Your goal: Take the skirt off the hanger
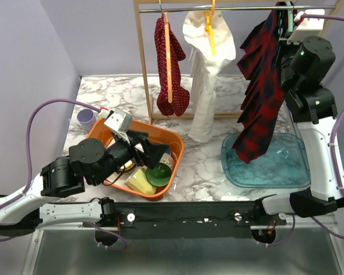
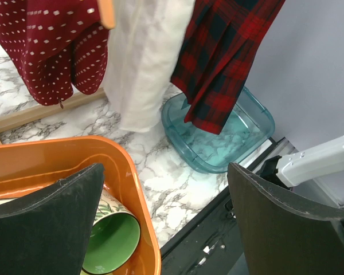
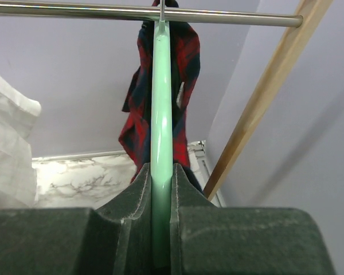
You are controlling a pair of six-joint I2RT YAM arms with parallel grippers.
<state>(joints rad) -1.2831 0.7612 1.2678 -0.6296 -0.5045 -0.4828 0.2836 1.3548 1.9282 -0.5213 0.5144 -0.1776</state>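
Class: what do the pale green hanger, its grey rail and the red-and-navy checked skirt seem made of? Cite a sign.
The pale green hanger: likely plastic, smooth, glossy, with a light streak down its edge. The grey rail: seemingly metal, a rod with lengthwise sheen. The red-and-navy checked skirt: woven cloth, matte, hanging in soft folds; fibre unclear.

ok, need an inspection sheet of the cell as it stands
Surface: marble table, white with grey veins.
Job's things: plaid skirt on green hanger, hooked on metal rail; hem hangs over teal tray.
Clutter: orange bin holding green cup; purple cup beside it; red dotted garment and white garment on the same rail.
Hands: left hand open, above the orange bin; right hand shut on the green hanger.
Cables: purple cable loops outside each arm.
Surroundings: lilac wall; wooden rack post.
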